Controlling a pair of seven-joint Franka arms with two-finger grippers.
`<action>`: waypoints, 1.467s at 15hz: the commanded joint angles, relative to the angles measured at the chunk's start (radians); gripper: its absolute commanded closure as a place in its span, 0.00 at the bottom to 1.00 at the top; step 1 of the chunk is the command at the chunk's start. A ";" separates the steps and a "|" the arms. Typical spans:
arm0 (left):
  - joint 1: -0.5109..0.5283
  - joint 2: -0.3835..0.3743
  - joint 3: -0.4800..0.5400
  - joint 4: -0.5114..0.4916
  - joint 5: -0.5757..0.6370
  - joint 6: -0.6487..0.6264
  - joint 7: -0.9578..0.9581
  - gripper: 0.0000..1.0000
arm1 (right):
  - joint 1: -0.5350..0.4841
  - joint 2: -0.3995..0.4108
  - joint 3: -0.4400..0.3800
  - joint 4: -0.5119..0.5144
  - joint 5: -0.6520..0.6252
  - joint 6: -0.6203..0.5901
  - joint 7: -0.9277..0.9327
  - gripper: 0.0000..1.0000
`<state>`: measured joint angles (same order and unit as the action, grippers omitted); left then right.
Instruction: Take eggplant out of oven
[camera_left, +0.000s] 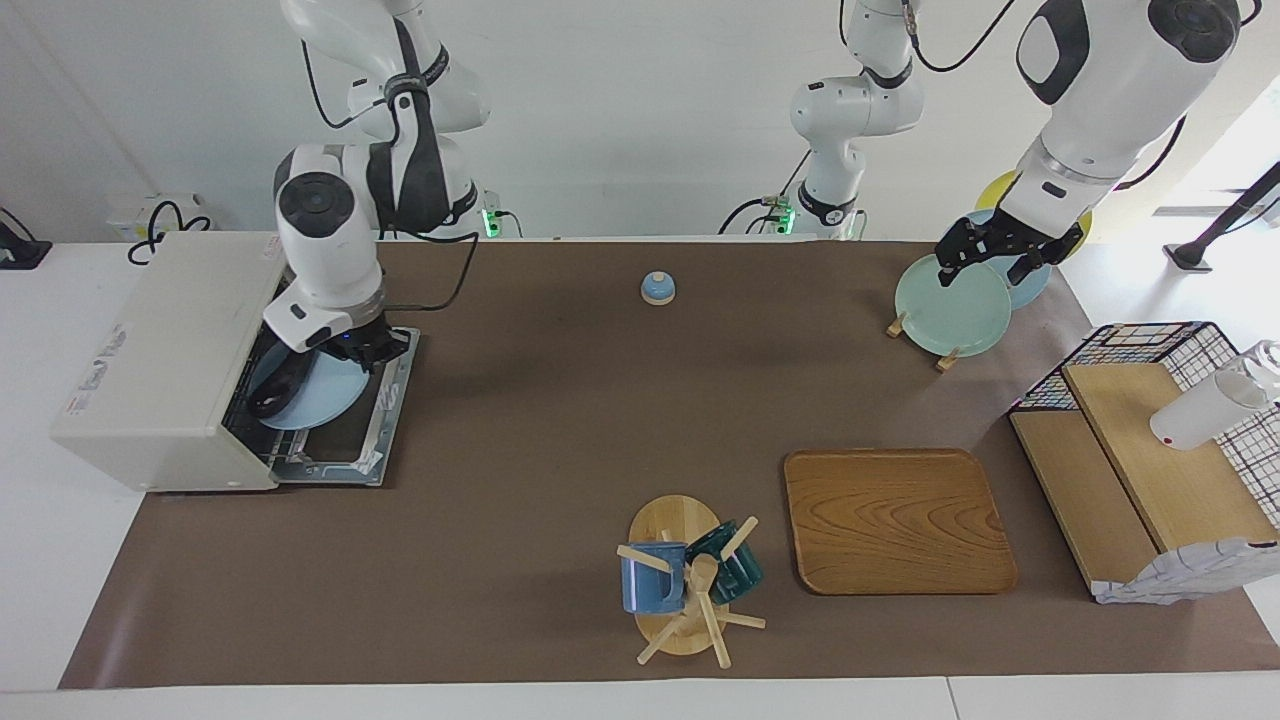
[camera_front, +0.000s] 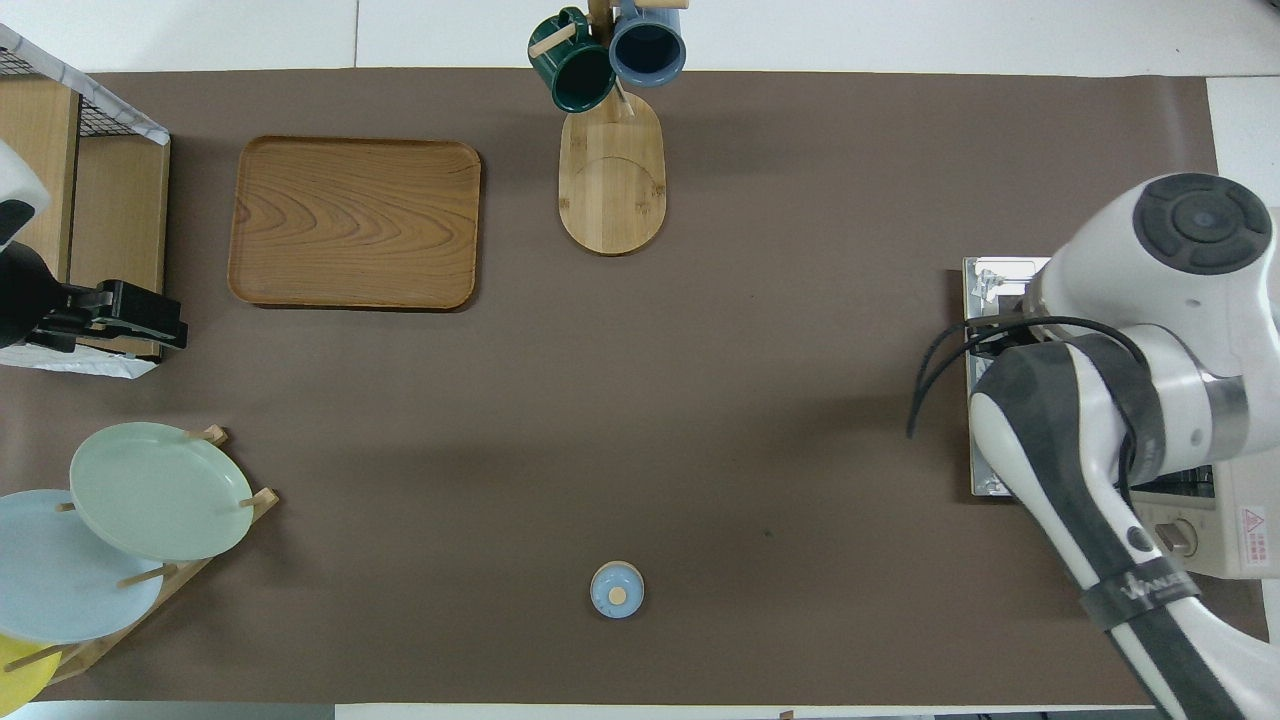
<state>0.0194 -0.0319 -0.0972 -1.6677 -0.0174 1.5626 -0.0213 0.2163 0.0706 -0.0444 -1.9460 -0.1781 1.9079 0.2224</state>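
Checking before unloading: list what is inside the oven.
Inside the open oven, a light blue plate is on its way out, carrying the eggplant. The right gripper holds it by the rim; deeper inside is hidden.

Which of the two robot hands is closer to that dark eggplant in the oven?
The right gripper: it is over the oven's open door, right by the eggplant. The left gripper is beside the plate rack.

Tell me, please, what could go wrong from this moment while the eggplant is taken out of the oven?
1. The eggplant lies on a light blue plate at the mouth of the oven; a pull on the plate might roll it off.
2. The right gripper works low over the open door, so it could knock the door or the oven's edge.
3. The glossy eggplant may slip if gripped near its thin end.

The left gripper waits beside the plate rack.
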 joint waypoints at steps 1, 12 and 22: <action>0.005 -0.023 0.001 -0.018 0.010 0.016 -0.006 0.00 | 0.113 0.076 0.008 0.113 0.086 -0.012 0.131 1.00; 0.019 -0.023 0.001 -0.024 0.008 0.027 -0.005 0.00 | 0.500 0.495 0.046 0.539 0.104 0.057 0.713 1.00; 0.019 -0.034 0.001 -0.056 0.005 0.063 -0.005 0.00 | 0.414 0.450 0.049 0.496 0.235 0.202 0.657 0.37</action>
<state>0.0319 -0.0324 -0.0915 -1.6761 -0.0174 1.5923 -0.0221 0.6746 0.5742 -0.0011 -1.4415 0.0377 2.1462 0.9380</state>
